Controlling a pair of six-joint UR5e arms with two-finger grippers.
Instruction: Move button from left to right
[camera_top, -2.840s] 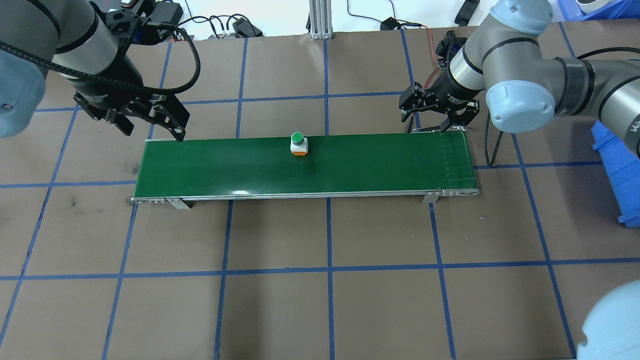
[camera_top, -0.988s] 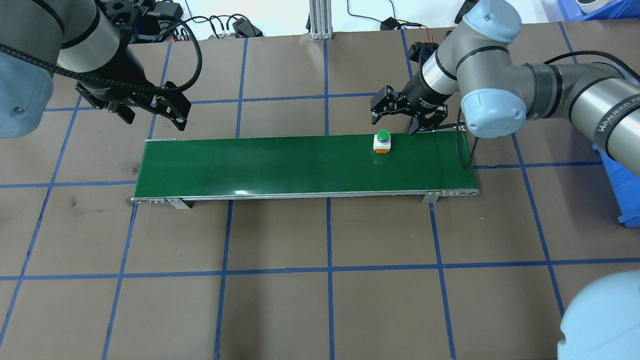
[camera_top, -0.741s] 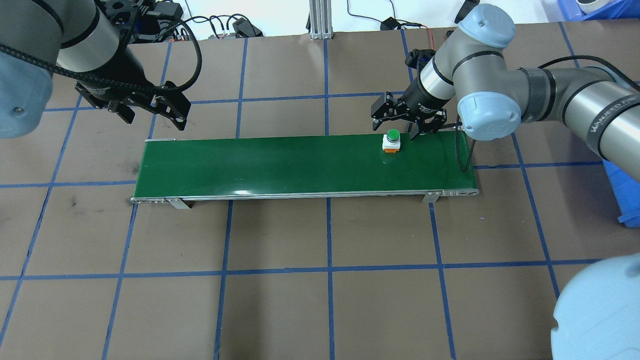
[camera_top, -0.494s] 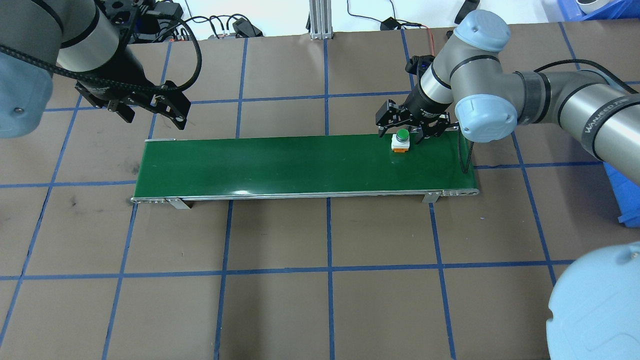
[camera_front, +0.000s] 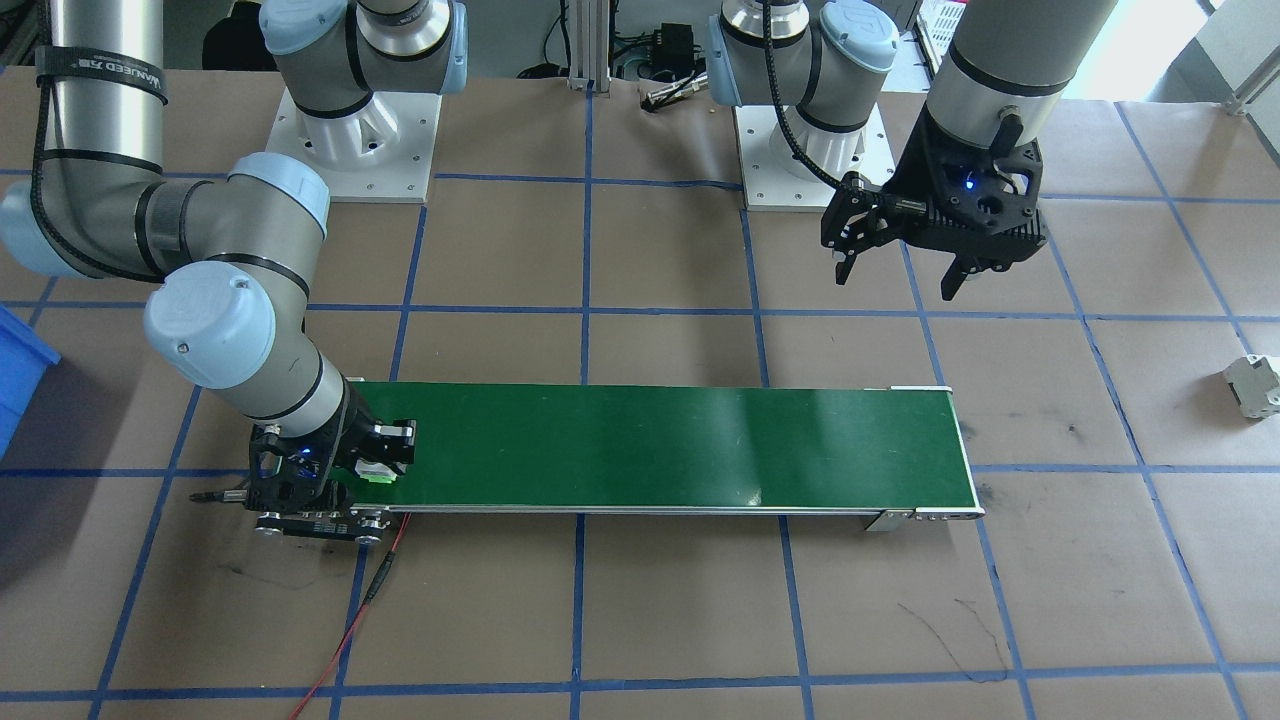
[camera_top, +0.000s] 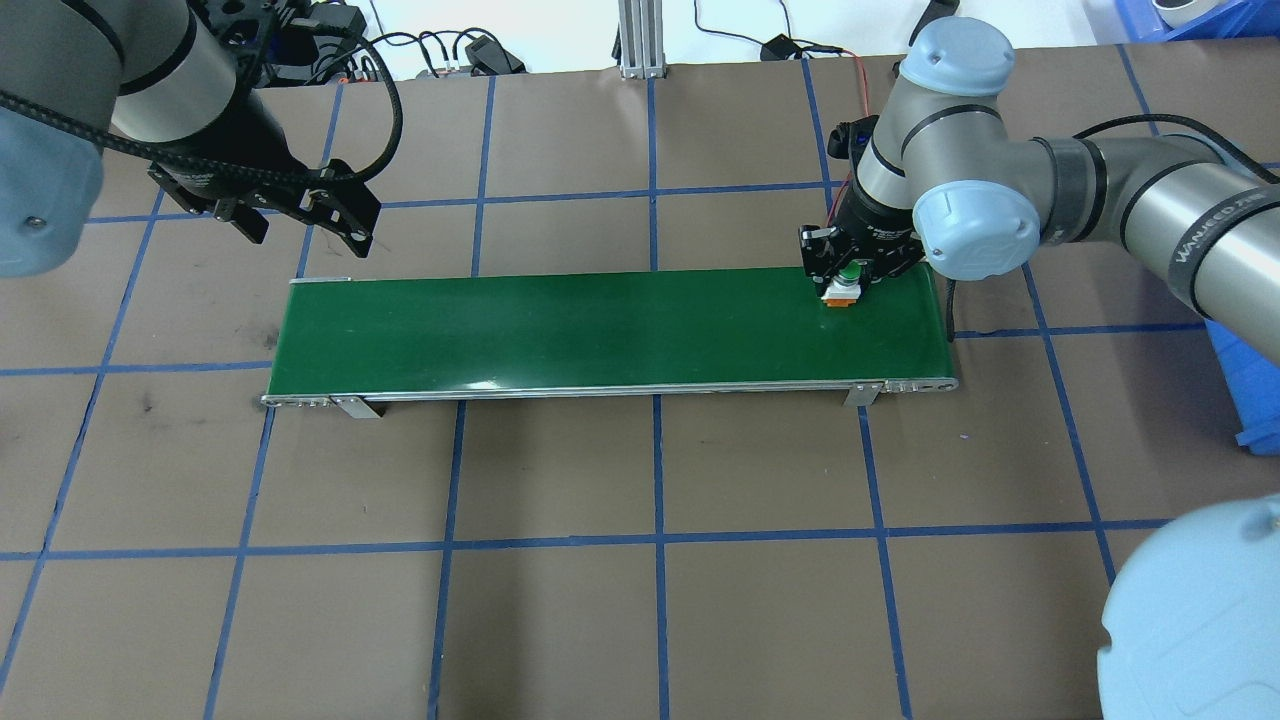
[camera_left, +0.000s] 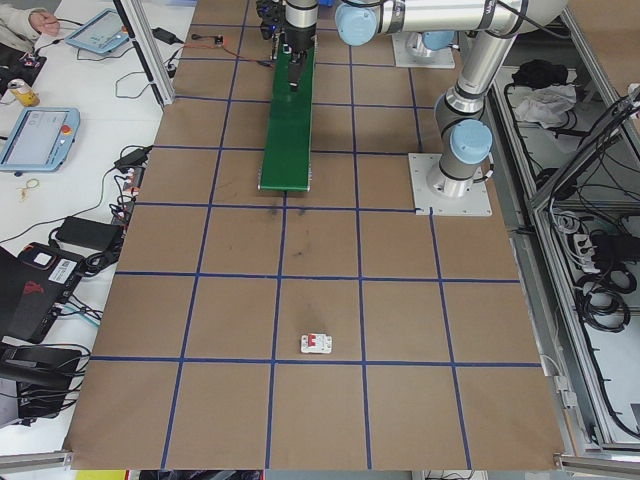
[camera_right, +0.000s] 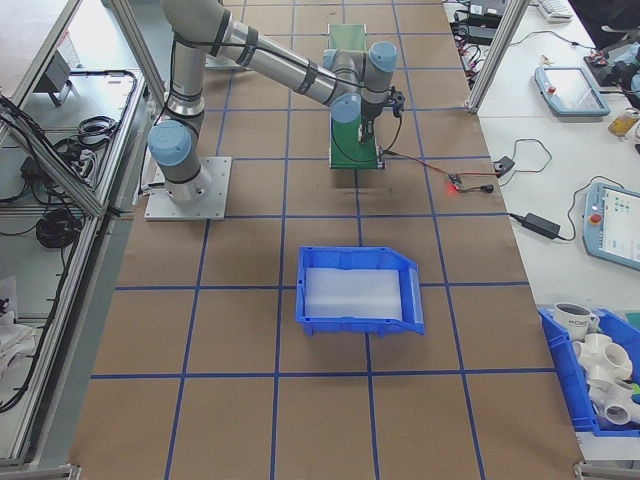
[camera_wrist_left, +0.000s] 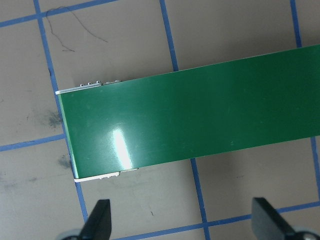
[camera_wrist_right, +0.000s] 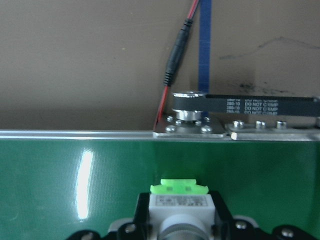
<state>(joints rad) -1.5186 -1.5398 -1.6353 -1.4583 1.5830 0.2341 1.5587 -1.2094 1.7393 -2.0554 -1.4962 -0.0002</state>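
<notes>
Small push button (camera_top: 843, 290) with round dark-green cap, white collar and light-green base sits on the long green conveyor belt (camera_top: 600, 330), near that belt's end on my right side and close to its far edge. My right gripper (camera_top: 850, 272) is down over it, jaws clenched on the button's white body; in the right wrist view the light-green base (camera_wrist_right: 179, 188) pokes out between the fingers (camera_wrist_right: 222, 216). My left gripper (camera_top: 300, 212) hangs above the brown bench (camera_top: 640, 600) beside the belt's long edge, near its opposite end, jaws released and spread wide, holding nothing. A small white boxy part with red marking (camera_left: 317, 344) lies on the bench well apart from the belt. A blue plastic bin (camera_right: 358, 290) stands past the belt's right end.
</notes>
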